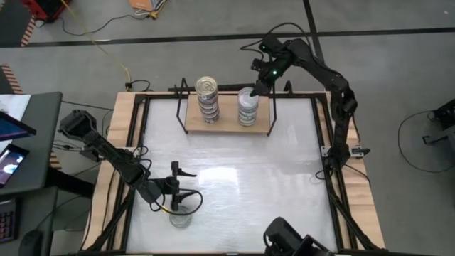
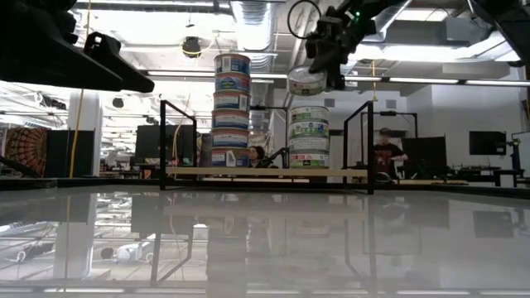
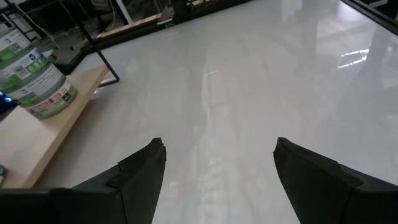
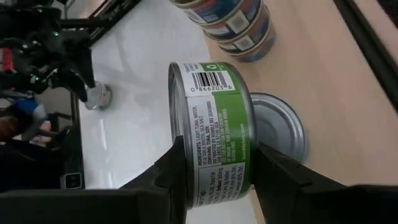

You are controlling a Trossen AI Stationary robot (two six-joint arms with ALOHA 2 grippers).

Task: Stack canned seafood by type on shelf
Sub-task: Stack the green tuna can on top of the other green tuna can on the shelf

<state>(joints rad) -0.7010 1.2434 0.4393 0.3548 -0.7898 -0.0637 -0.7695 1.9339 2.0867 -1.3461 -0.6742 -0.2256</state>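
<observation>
Tins are going up in two stacks on the shelf (image 1: 229, 119), which sits toward twelve o'clock on the white table (image 1: 234, 185). The blue-labelled stack (image 2: 232, 112) stands at the shelf's ten o'clock side and the shorter green-labelled stack (image 2: 309, 137) at its two o'clock side, the two well apart. The right gripper (image 4: 216, 171) hangs above the green stack, its jaws pinching a green-labelled tin (image 4: 211, 134) by the sides; in the low view that tin (image 2: 307, 81) sits clear of the stack's top, not touching. Down toward seven o'clock the left gripper (image 1: 182, 199) hovers over one last tin (image 1: 180, 215) on the table, fingers (image 3: 140, 171) spread wide with nothing between them. Beyond the table a person (image 2: 385, 153) stands in the room
</observation>
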